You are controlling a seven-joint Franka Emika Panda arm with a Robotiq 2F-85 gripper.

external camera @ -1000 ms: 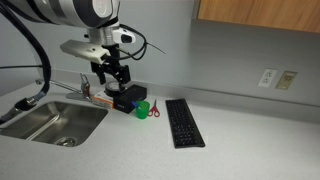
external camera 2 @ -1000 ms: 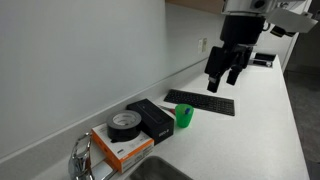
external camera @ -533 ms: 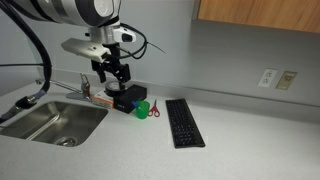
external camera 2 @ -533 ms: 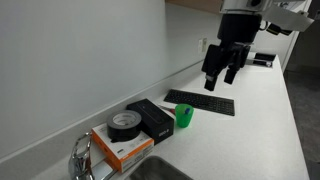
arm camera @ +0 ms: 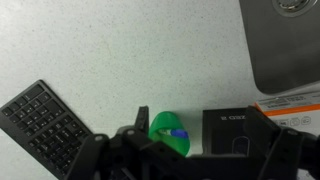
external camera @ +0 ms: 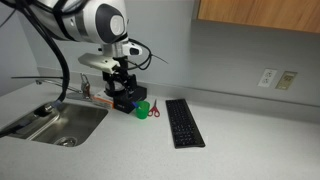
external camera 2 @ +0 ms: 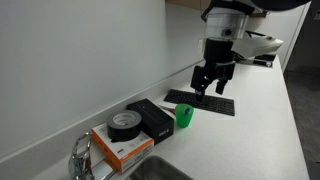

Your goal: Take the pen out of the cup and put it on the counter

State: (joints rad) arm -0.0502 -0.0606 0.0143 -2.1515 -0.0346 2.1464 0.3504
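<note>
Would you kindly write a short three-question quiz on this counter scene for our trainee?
1. True or false: the claw is clamped on the green cup.
2. What stands between the green cup and the sink? A kettle; B black box; C plate.
3. Fill in: the tape roll rests on an ___ box.
Key: 1 false, the claw hangs open above; 2 B; 3 orange.

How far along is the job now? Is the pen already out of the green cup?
Nothing is finished yet: the pen sits inside the cup. In hand: the gripper hovers open above the cup, holding nothing. Left: grip the pen, lift it out and lay it on the counter.
</note>
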